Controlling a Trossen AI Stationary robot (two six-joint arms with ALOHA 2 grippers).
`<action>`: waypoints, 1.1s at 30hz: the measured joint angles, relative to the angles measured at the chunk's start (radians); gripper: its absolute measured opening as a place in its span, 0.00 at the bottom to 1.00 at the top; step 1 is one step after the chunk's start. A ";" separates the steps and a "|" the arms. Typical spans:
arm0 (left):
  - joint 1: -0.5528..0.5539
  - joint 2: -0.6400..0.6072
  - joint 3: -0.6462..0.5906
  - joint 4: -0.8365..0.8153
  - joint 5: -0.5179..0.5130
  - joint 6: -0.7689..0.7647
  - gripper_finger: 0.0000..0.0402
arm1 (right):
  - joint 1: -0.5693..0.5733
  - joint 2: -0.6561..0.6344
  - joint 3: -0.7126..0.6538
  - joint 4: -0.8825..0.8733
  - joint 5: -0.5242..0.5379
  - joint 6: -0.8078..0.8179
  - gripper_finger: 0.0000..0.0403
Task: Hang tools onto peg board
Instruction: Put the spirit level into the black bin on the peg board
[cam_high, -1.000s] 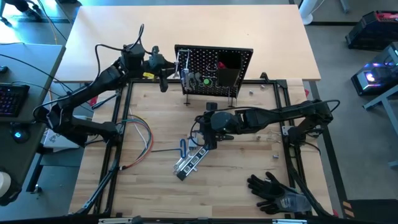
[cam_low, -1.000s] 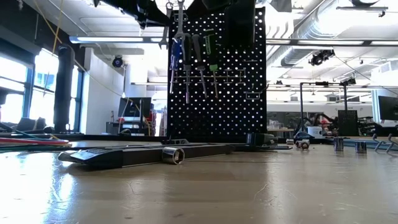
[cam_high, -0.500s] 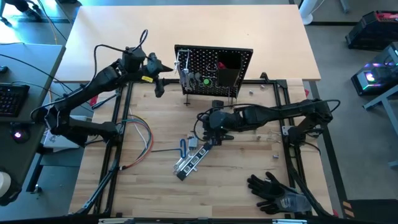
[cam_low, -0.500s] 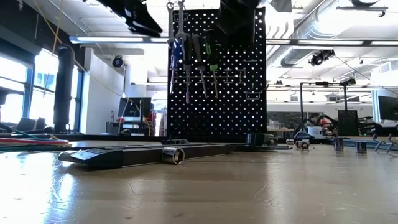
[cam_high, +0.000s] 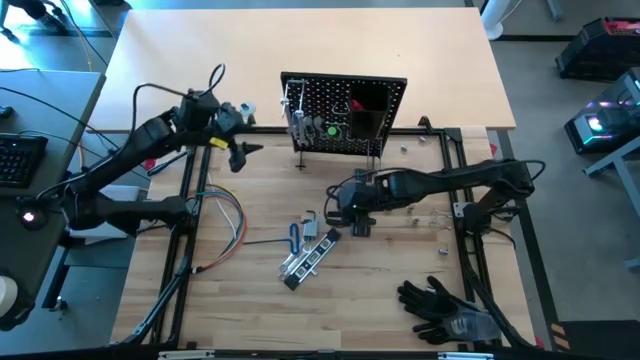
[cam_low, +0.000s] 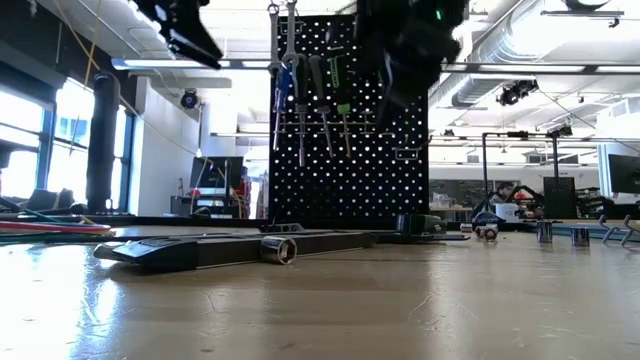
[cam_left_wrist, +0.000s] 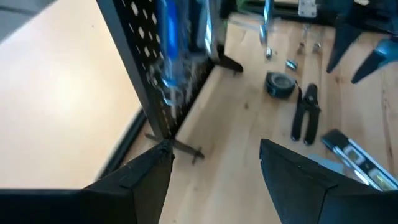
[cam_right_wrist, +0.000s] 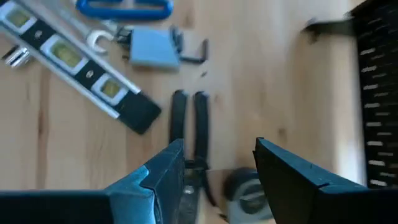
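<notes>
Peg board (cam_high: 345, 115) stands upright at the desk's (cam_high: 400, 300) far edge w/ a few tools hung. Risk imo: right pincer (cam_right_wrist: 214, 180), fingers apart & empty, grabs just 1 handle of the black pliers (cam_right_wrist: 189, 124) and they swing open. Pliers lie flat right below it. Left pincer (cam_high: 238, 158) also open, off to the board's left.
</notes>
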 joint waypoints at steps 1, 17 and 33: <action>-0.001 -0.016 -0.024 0.005 0.000 -0.006 0.58 | -0.004 0.000 -0.037 0.033 -0.009 0.006 0.47; -0.154 -0.188 -0.460 0.267 0.015 -0.212 0.58 | -0.043 0.001 -0.323 0.266 -0.120 0.076 0.47; -0.488 -0.175 -0.793 0.793 0.015 -0.479 0.58 | 0.046 0.000 -0.356 0.774 -0.294 -0.128 0.47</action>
